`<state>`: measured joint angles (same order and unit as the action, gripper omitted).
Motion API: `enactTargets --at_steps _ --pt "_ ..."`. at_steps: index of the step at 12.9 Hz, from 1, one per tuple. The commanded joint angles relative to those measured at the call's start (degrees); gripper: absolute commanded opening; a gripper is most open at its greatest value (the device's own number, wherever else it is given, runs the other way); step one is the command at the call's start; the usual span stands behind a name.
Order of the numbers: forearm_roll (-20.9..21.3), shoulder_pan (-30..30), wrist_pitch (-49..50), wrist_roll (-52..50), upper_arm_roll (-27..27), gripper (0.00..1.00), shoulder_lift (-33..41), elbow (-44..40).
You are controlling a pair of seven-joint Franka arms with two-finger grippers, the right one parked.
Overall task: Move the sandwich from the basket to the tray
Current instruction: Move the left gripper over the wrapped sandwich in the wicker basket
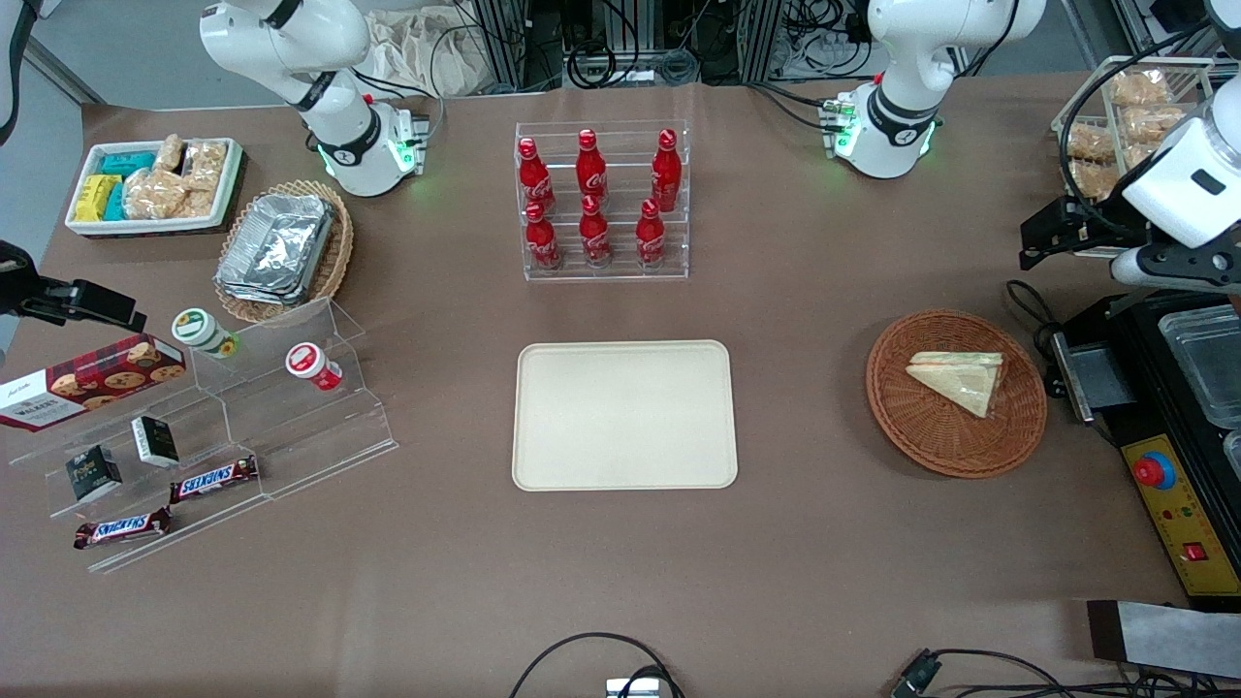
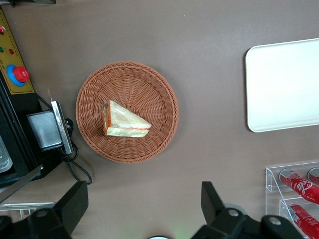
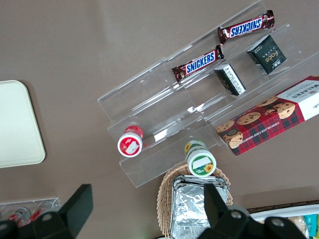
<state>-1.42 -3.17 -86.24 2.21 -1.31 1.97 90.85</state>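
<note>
Plainly, gripper (image 2: pixel 144 209) gapes above wrapped sandwich (image 2: pixel 123 121).

Bright, even light falls from overhead on the brown table (image 1: pixel 824 543), and shadows are short and soft. The basket (image 1: pixel 956 393) casts only a thin dark rim nearer the front camera. The cream tray (image 2: pixel 284 84) looks nearly washed out in the left wrist view. Glare glints on the foil containers (image 1: pixel 276 247) and the clear plastic stand (image 3: pixel 164 99). The hand (image 2: pixel 142 209), fingers spread wide above the table, shows dark and slightly soft. Everything else is sharp.
</note>
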Motion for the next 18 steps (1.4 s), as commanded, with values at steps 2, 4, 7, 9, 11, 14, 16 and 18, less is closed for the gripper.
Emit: enactTargets --at_steps 2,4,7,9,11,14,16,18 --pt "1.2 -0.7 1.8 -1.1 0.7 1.00 -0.1 -0.9" --pt "1.2 -0.4 2.6 -3.3 0.8 1.00 -0.4 -0.1" --pt "1.2 1.3 2.7 -8.0 1.0 1.00 -1.6 0.9" --pt "1.2 1.5 0.6 -14.4 1.2 1.00 -1.5 4.0" --pt "1.2 1.4 -5.0 -18.2 3.5 1.00 0.0 9.9" --pt "1.1 1.4 -15.3 -22.5 5.3 1.00 3.3 20.6" --pt "1.1 1.4 -22.1 -25.9 5.8 1.00 5.0 27.2" --pt "1.1 1.4 -27.3 -30.5 5.8 1.00 5.3 31.6"
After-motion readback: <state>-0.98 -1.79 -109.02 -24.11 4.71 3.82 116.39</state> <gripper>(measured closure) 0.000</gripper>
